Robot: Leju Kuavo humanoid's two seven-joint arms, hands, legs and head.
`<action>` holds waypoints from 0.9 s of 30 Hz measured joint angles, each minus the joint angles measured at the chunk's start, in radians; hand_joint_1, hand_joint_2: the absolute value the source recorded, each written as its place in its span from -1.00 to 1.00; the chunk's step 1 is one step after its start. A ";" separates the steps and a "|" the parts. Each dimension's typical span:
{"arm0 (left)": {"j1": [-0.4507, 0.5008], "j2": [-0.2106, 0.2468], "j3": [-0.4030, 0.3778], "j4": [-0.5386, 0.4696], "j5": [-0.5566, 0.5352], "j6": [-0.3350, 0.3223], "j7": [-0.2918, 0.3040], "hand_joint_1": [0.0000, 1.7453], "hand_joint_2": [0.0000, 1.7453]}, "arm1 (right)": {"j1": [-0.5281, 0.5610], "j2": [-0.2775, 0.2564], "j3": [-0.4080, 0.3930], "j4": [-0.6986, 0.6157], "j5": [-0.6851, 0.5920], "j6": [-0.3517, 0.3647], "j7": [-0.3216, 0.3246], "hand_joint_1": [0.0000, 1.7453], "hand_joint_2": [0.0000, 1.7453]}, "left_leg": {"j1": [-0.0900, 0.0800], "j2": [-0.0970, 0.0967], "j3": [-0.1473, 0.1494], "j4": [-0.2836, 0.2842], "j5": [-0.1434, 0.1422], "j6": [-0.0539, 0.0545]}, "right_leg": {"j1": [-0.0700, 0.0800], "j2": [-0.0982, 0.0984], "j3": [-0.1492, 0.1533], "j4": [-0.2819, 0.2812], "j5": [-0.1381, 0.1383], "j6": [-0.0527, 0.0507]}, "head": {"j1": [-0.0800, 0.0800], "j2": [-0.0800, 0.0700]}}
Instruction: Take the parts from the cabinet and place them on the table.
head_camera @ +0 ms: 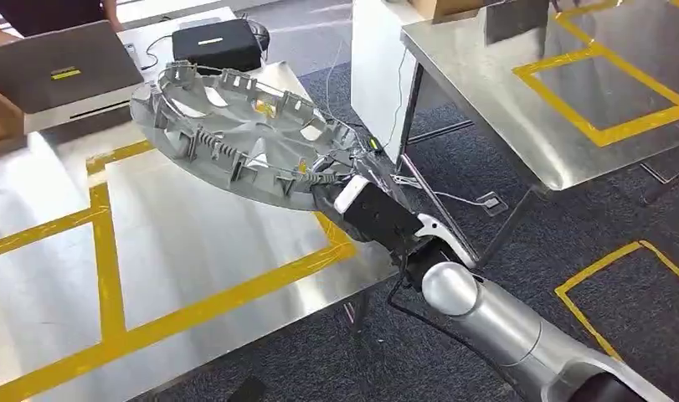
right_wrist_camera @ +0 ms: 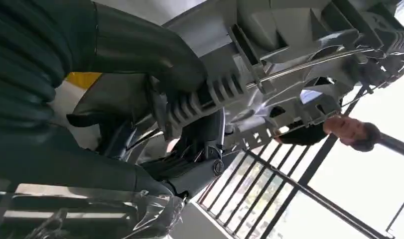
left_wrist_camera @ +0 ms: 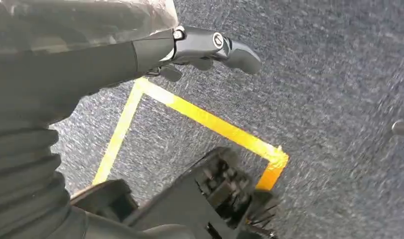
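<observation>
Steel table point(head_camera: 193, 251), taped yellow, fills my lower left; its near edge runs toward 2 o'clock, with carpet point(head_camera: 520, 276) between it and a second table point(head_camera: 503, 109) at 1 o'clock. My right hand point(head_camera: 365, 205) grips the hubcap's point(head_camera: 235, 126) rim, tilted above the table. Left hand point(left_wrist_camera: 209, 47) hangs over carpet; its fingers are open. No legible writing.

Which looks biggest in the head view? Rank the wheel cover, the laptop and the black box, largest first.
1. wheel cover, gripped at its rim by the right hand; it is held nearer the camera, which inflates it.
2. laptop, cut by the frame edge.
3. black box, smallest.
</observation>
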State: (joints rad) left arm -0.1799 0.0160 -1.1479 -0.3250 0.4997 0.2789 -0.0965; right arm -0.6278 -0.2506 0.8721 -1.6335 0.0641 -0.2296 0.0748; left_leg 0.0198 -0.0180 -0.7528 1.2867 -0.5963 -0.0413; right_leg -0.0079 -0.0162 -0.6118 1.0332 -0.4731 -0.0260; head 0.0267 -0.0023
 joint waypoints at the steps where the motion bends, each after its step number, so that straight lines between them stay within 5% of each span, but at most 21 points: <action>1: 0.002 0.000 0.000 0.000 0.000 0.000 0.000 -1.00 1.00 | 0.000 0.000 0.000 0.000 0.000 0.000 0.000 1.00 1.00 | 0.000 0.000 -0.024 0.038 -0.002 -0.002 | 0.001 -0.012 0.003 0.000 -0.003 -0.001 | 0.000 0.000; 3: 0.003 0.000 0.000 0.000 0.000 0.000 0.000 -1.00 1.00 | 0.000 0.000 0.000 0.000 0.000 0.001 0.000 1.00 1.00 | 0.000 0.003 -0.004 -0.020 0.060 0.000 | 0.003 -0.032 0.013 0.002 -0.013 0.002 | 0.000 0.000; 5: 0.002 0.000 0.000 0.000 -0.002 0.000 -0.002 -1.00 1.00 | 0.000 0.000 0.000 0.000 0.000 0.003 0.001 1.00 1.00 | -0.002 0.029 0.077 -0.189 0.155 0.009 | 0.004 -0.050 0.032 0.004 -0.028 0.007 | 0.000 0.000; 6: 0.002 0.000 0.000 0.000 -0.004 0.000 -0.003 -1.00 1.00 | 0.000 0.000 0.000 0.000 0.000 0.003 0.001 1.00 1.00 | -0.014 0.064 0.098 -0.214 0.139 0.016 | 0.006 -0.059 0.036 0.002 -0.033 0.012 | 0.001 0.000; 8: -0.001 0.000 0.000 0.000 -0.006 0.000 -0.003 -1.00 1.00 | -0.004 0.000 0.000 0.000 0.000 0.004 0.001 1.00 1.00 | -0.022 0.061 0.104 -0.239 0.129 0.034 | 0.011 -0.072 0.033 0.008 -0.036 0.023 | 0.001 0.000; 10: 0.002 0.002 0.001 0.001 -0.006 0.001 -0.003 -1.00 1.00 | -0.005 0.000 0.000 0.000 0.000 0.005 0.001 1.00 1.00 | -0.024 0.041 0.100 -0.241 0.129 0.040 | 0.011 -0.091 0.038 0.002 -0.038 0.031 | 0.000 0.000; 11: 0.003 0.002 0.001 0.001 -0.006 0.000 -0.003 -1.00 1.00 | -0.006 0.000 0.000 0.000 0.000 0.005 0.001 1.00 1.00 | -0.013 0.035 0.108 -0.250 0.132 0.047 | 0.006 -0.077 0.036 0.006 -0.050 0.041 | 0.001 0.000; 13: -0.002 0.002 0.003 0.001 -0.006 0.001 -0.003 -1.00 1.00 | -0.005 0.000 0.000 0.000 0.000 0.006 0.002 1.00 1.00 | -0.009 0.025 0.108 -0.250 0.130 0.054 | 0.001 -0.001 -0.005 0.087 -0.090 0.045 | 0.006 0.000; 15: -0.004 -0.001 0.004 0.000 -0.007 0.000 -0.005 -1.00 1.00 | -0.004 -0.002 0.000 0.003 0.000 0.005 0.000 1.00 1.00 | -0.009 0.014 0.108 -0.250 0.128 0.058 | -0.001 0.012 -0.098 0.243 -0.143 0.050 | 0.011 0.000; 16: -0.004 -0.001 0.005 0.000 -0.007 0.000 -0.005 -1.00 1.00 | -0.003 -0.002 0.000 0.005 0.000 0.004 -0.002 1.00 1.00 | -0.010 0.008 0.109 -0.250 0.127 0.059 | 0.000 0.012 -0.135 0.296 -0.148 0.052 | 0.010 0.000; 18: -0.004 -0.001 0.008 0.000 -0.008 0.000 -0.004 -1.00 1.00 | 0.000 -0.002 0.000 0.005 -0.007 0.000 -0.003 1.00 1.00 | -0.009 -0.004 0.114 -0.249 0.123 0.058 | -0.001 0.012 -0.143 0.266 -0.088 0.050 | 0.011 0.000; 20: -0.004 -0.003 0.009 0.000 -0.009 0.000 -0.004 -1.00 1.00 | 0.000 -0.003 -0.001 0.005 -0.011 0.000 -0.002 1.00 1.00 | -0.008 -0.014 0.123 -0.246 0.114 0.051 | -0.001 0.015 -0.084 0.108 0.019 0.045 | 0.011 0.000; 21: -0.004 -0.003 0.010 0.000 -0.009 0.000 -0.004 -1.00 1.00 | -0.001 -0.003 -0.001 0.006 -0.013 0.001 0.002 1.00 1.00 | -0.007 -0.017 0.123 -0.244 0.110 0.047 | -0.001 0.026 -0.061 0.048 0.038 0.043 | 0.012 0.000; 23: -0.005 -0.004 0.011 0.000 -0.011 0.000 -0.002 -1.00 1.00 | -0.006 -0.003 -0.001 0.008 -0.015 0.003 0.025 1.00 1.00 | -0.011 -0.021 0.113 -0.238 0.111 0.037 | 0.003 0.026 -0.048 0.022 0.021 0.036 | 0.011 0.000; 27: -0.003 -0.005 0.013 0.000 -0.018 0.000 0.004 -1.00 1.00 | -0.015 -0.009 -0.002 0.036 0.001 -0.009 0.075 1.00 1.00 | -0.010 -0.022 0.118 -0.243 0.109 0.042 | 0.004 0.027 -0.048 0.017 0.021 0.032 | 0.008 0.000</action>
State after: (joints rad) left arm -0.1833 0.0114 -1.1353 -0.3246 0.4818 0.2785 -0.0927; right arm -0.6430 -0.2598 0.8705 -1.5972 0.0649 -0.2384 0.1496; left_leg 0.0099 -0.0397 -0.6351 1.0438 -0.4877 0.0012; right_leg -0.0034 0.0112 -0.6596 1.0500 -0.4520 0.0062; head 0.0347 -0.0023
